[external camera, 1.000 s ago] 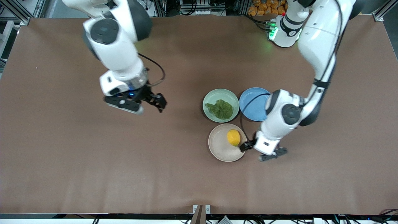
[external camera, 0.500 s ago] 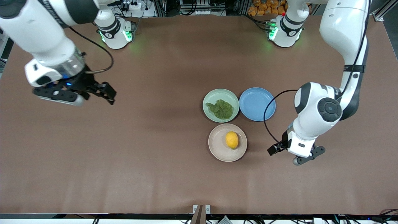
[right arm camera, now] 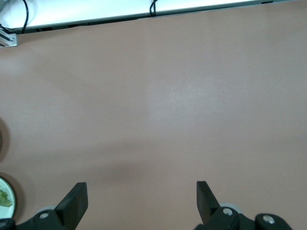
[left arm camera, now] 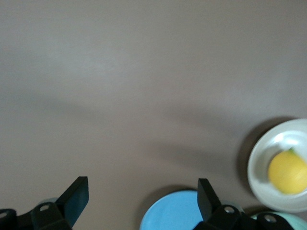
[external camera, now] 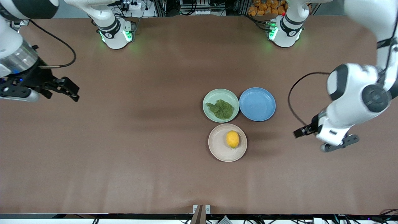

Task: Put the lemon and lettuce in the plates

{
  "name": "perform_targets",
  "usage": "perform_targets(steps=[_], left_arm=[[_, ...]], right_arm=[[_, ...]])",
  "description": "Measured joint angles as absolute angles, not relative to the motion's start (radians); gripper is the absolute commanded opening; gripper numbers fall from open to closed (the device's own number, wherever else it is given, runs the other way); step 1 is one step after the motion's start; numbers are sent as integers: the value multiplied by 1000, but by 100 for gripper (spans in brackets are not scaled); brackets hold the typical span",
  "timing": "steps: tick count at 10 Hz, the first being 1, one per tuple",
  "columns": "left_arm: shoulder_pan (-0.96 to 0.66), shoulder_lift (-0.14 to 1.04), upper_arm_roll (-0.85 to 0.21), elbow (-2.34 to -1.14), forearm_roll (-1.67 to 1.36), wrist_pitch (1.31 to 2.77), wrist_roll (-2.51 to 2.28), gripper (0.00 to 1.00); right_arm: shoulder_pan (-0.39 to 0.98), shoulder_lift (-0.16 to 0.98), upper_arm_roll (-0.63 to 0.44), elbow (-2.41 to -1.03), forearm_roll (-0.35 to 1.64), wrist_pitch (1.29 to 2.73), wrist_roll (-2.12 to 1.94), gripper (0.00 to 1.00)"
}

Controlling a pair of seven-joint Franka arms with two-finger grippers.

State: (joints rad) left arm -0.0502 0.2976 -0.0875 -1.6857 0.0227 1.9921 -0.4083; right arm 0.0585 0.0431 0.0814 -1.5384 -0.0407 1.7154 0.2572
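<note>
The yellow lemon [external camera: 232,139] lies in the cream plate [external camera: 217,146]. The dark green lettuce [external camera: 221,109] lies in the mint green plate [external camera: 211,97], which touches the cream plate and is farther from the front camera. My left gripper [external camera: 301,132] is open and empty, up over bare table toward the left arm's end. Its wrist view [left arm camera: 142,196] shows the lemon [left arm camera: 287,172] in the cream plate [left arm camera: 261,158]. My right gripper [external camera: 72,90] is open and empty over the right arm's end of the table; its wrist view [right arm camera: 140,197] shows bare table and a sliver of lettuce [right arm camera: 4,197].
An empty blue plate [external camera: 257,104] stands beside the mint plate, toward the left arm's end; it also shows in the left wrist view [left arm camera: 172,213]. The brown mat [external camera: 140,155] covers the table. The two arm bases stand at the table's edge farthest from the front camera.
Both arms have drawn away from the plates: the right gripper toward the right arm's end, the left gripper toward the left arm's end. Lemon and lettuce stay in their plates.
</note>
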Motion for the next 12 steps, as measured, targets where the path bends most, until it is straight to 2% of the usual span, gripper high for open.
perform_targets(steps=[3,5,8,12], left_arm=[[-39,69,-88,-1887,23,1962,-378,100],[-38,-15,-87,-1922,23,1954,-366,100],[-32,-67,-87,-1883,23,1941,-317,100],[-31,-88,-89,-1703,23,1695,-176,100]], right_arm=[[57,32,20,-1527,-40,1671,156,100],[57,29,3,-1504,-39,1633,122,100],[57,27,2,-1471,-23,1569,106,100],[57,26,-37,-1443,29,1505,50,100]])
